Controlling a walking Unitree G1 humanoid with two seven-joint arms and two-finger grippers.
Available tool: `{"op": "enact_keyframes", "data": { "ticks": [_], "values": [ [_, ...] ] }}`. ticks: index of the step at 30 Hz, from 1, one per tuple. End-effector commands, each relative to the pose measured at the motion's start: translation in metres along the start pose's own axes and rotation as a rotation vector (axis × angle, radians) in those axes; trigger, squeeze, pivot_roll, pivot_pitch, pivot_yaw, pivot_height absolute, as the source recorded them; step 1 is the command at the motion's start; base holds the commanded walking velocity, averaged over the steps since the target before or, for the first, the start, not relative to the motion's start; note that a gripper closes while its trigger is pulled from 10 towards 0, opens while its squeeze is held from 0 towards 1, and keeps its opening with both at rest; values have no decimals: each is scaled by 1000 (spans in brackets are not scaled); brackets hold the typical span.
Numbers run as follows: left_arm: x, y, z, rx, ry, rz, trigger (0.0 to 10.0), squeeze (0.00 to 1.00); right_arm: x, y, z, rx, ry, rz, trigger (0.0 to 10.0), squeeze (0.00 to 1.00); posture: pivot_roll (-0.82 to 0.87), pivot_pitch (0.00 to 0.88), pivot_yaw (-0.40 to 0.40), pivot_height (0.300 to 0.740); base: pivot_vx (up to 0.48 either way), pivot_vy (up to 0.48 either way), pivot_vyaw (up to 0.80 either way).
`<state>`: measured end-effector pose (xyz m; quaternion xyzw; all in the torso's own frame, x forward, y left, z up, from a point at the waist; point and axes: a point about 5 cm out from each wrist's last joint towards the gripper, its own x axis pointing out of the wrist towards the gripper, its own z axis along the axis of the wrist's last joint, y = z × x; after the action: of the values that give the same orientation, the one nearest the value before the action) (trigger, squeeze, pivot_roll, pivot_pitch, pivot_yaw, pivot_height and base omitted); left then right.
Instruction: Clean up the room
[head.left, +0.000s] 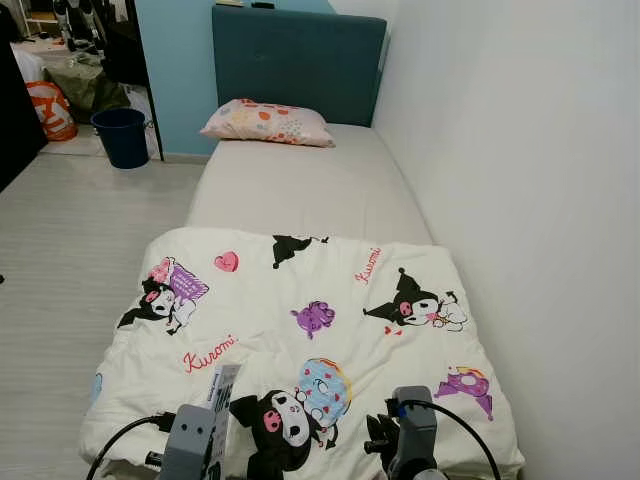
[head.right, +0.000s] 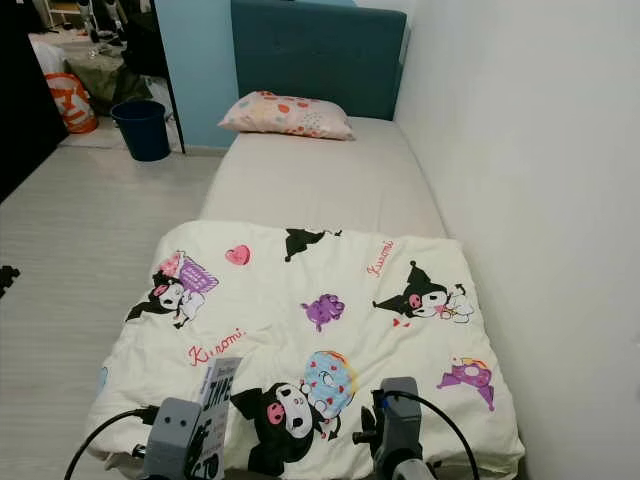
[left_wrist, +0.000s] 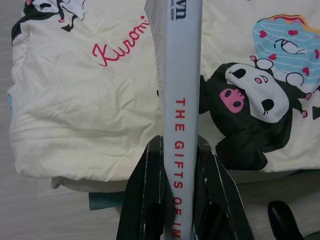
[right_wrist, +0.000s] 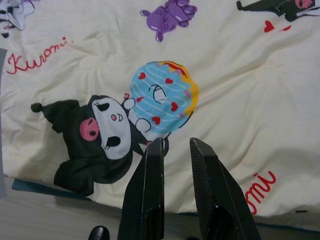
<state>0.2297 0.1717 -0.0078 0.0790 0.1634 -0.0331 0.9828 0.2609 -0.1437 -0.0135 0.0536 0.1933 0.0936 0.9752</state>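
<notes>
Left wrist view has the left gripper (left_wrist: 181, 200) clamped on a book (left_wrist: 181, 100) above the quilt (head.left: 300, 330) (right gripper (right_wrist: 177, 165) slightly parted, empty), so carrying it somewhere proper likely comes next.

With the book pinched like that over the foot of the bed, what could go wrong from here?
1. The left pincer grips the book by one end of its spine only; it might pivot or slip out.
2. Released here, the book may slide off the quilt edge onto the floor.
</notes>
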Motion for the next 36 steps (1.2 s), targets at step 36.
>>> {"op": "enact_keyframes", "data": {
  "ticks": [36],
  "values": [
    [4,1,8,-3,-31,-1,10000,0,1,-2,0,-39,-14,-70,10000,0,47,130,-52,728,0,0,0]
  ]
}}
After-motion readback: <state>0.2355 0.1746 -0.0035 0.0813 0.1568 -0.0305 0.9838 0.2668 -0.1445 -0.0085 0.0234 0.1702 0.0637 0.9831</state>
